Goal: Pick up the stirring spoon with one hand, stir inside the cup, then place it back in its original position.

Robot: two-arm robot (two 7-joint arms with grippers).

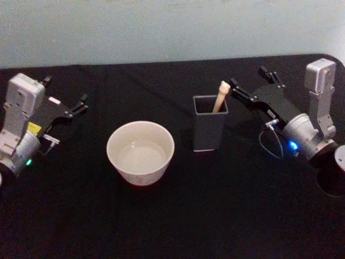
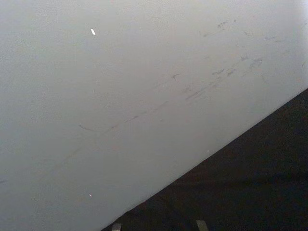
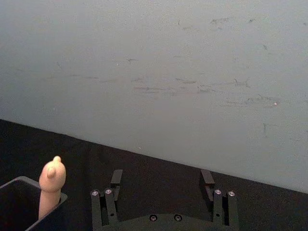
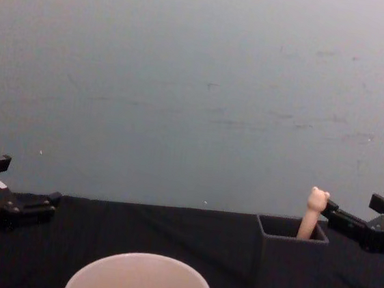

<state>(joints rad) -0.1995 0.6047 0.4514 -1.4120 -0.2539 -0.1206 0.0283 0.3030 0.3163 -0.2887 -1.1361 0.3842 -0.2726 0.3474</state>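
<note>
Tan spoon handle (image 1: 220, 97) is seen upright in the holder (image 1: 209, 129), just beside the spread, empty right gripper (image 1: 249, 85).
Its long axis runs near vertical, tilted slightly toward the right gripper, whose nearer finger lies close to the knob; contact cannot be told. The left gripper (image 1: 66, 100) is parked open and empty, well apart beyond the cup (image 1: 140, 152). Shaft and bowl are hidden by the holder walls; the cup is cut off in the chest view.
</note>
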